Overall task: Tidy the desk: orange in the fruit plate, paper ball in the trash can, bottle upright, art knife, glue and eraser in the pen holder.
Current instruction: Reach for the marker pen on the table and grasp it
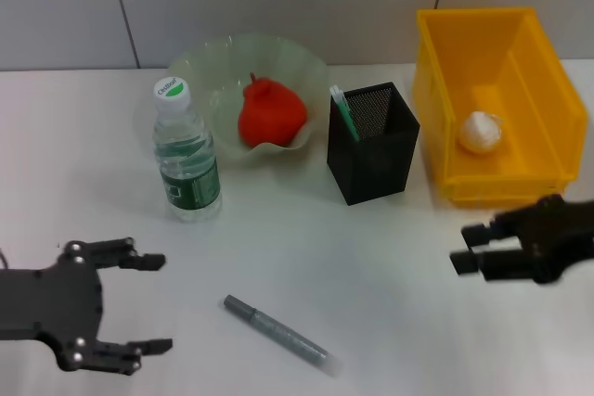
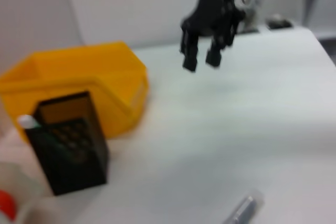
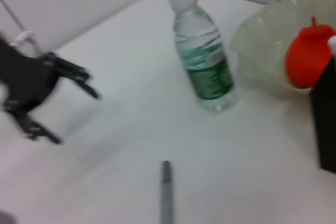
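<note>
The grey art knife (image 1: 276, 333) lies flat on the white table near the front, between both arms. It also shows in the right wrist view (image 3: 166, 192). My left gripper (image 1: 144, 303) is open and empty at the front left. My right gripper (image 1: 469, 248) is open and empty at the right, in front of the yellow bin (image 1: 436, 90). The orange (image 1: 271, 113) sits in the translucent fruit plate (image 1: 200, 57). The paper ball (image 1: 481, 132) lies in the bin. The bottle (image 1: 186, 150) stands upright. The black mesh pen holder (image 1: 376, 159) holds a green and white stick (image 1: 343, 113). No eraser shows.
The grey wall runs close behind the plate and bin. Bare table lies between the knife and the pen holder. The left wrist view shows my right gripper (image 2: 201, 61) above the table, beyond the bin (image 2: 79, 77) and holder (image 2: 71, 150).
</note>
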